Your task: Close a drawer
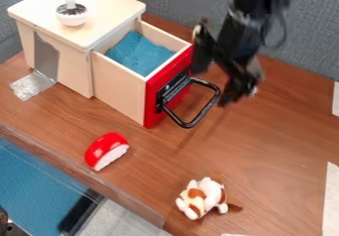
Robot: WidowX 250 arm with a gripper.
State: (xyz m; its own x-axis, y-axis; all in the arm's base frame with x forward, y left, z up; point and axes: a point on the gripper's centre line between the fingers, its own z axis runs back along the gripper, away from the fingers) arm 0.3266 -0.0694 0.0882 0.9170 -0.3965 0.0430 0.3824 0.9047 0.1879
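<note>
Beside the open drawer (153, 98), fingers (202, 54) spread apart — blue cloth (140, 53) inside, red toy (104, 149) and spotted plush (204, 197) on the table (271, 146)

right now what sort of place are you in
Probably a lab or office test setup: a robot arm over a wooden table, a small drawer cabinet, and grey fabric partitions behind.
</note>
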